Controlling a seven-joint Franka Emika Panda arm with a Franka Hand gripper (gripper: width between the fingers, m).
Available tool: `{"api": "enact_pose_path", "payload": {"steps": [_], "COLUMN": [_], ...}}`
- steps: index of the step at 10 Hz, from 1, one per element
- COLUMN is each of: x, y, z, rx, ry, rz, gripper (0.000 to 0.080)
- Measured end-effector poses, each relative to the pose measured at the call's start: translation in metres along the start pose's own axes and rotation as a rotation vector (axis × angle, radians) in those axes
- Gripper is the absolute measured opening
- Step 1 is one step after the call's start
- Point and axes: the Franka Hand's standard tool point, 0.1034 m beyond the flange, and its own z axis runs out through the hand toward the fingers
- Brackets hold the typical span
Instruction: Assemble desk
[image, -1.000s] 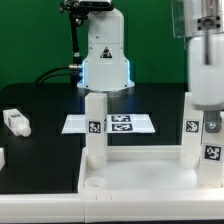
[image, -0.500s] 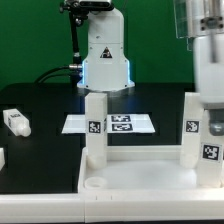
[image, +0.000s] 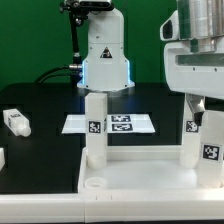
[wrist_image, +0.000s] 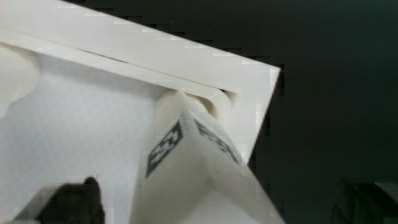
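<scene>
My arm at same height as in earlier frame; gripper (image: 205, 108) open, fingers spread over right leg (image: 213, 145), standing on desk top (image: 140, 178).

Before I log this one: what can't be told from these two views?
1. Grip of the gripper: in the exterior view the rightmost leg and the picture's edge hide the fingertips. The wrist view shows the fingers only as dark blurs at the picture's edge.
2. Seating of the rightmost leg: cut by the exterior view's right edge, blurred in the wrist view.
3. White piece: cut by the exterior view's left edge, unidentifiable.
</scene>
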Motion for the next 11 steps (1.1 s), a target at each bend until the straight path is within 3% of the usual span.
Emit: {"api": "enact_pose_path", "payload": {"steps": [1, 3, 5, 6, 7, 8, 10, 11], "x": [0.0033, 0.0085, 0.0083, 0.0087, 0.009, 0.0098, 0.0114, 0.0111], "y": [0.0005, 0.0015, 0.0015, 0.0016, 0.0016, 0.0022, 0.0038, 0.0051], "z": [-0.0007, -0.0008, -0.0007, -0.0007, -0.0008, -0.0007, -0.0012, -0.003], "rx": [-0.022, -0.028, -0.027, -0.027, -0.027, -0.029, -0.033, -0.05], "ry": [0.025, 0.015, 0.016, 0.016, 0.016, 0.017, 0.018, 0.016], "rz": [-0.294, -0.558, -0.538, -0.527, -0.527, -0.523, -0.304, -0.147], "gripper": [0.0649, 0.0649, 0.0638, 0.0467, 0.0467, 0.0285, 0.0286, 0.0286]}}
